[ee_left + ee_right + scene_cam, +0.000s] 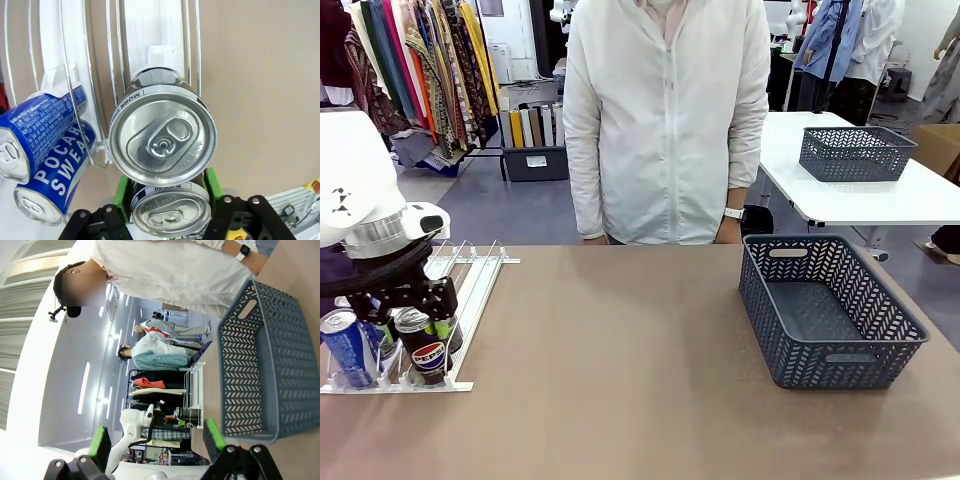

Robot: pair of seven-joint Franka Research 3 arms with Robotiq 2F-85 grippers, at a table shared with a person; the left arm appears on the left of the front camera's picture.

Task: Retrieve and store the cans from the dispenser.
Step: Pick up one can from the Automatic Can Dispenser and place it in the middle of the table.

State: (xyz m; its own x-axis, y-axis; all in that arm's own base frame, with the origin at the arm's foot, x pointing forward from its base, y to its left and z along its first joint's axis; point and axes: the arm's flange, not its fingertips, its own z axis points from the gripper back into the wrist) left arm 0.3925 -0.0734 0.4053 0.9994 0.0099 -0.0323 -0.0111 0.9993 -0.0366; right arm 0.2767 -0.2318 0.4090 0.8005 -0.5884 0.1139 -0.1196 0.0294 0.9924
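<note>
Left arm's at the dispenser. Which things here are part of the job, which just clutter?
Job: dispenser, cans, left gripper around the front black can, near grey basket (likely storage).
Clutter: far basket on the white table, clothes racks, idle right gripper.

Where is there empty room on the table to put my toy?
The wide bare tabletop between the dispenser and the grey basket is free, and so is the basket's inside. It is crowded at the left, where the left gripper sits around the cans.

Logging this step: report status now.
Left gripper brackets black silver-topped Pepsi can at white wire-railed dispenser front, grip unconfirmed. Right gripper open, facing dark grey mesh basket. Nothing between dispenser and basket.
</note>
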